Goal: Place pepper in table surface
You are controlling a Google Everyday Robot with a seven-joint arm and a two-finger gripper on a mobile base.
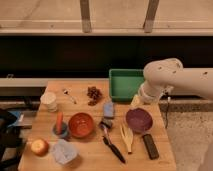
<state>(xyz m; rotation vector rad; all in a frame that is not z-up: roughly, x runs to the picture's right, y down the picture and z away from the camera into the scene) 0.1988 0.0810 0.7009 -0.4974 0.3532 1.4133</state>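
The pepper (59, 122) is slender and red-orange. It stands tilted in a small blue bowl (60, 131) at the left of the tan wooden table surface (90, 155), just left of the orange-red bowl (81, 125). My white arm reaches in from the right. The gripper (136, 101) is at its end, high over the table between the green bin (125, 84) and the purple bowl (138, 120), far to the right of the pepper. It holds nothing that I can see.
An apple (39, 146) and a clear plastic cup (64, 151) sit at the front left. A white cup (49, 101), a spoon (67, 95) and a brown cluster (93, 95) are at the back. A blue packet (108, 109), a black utensil (113, 144), a pale fork (127, 136) and a black bar (150, 146) lie mid-right.
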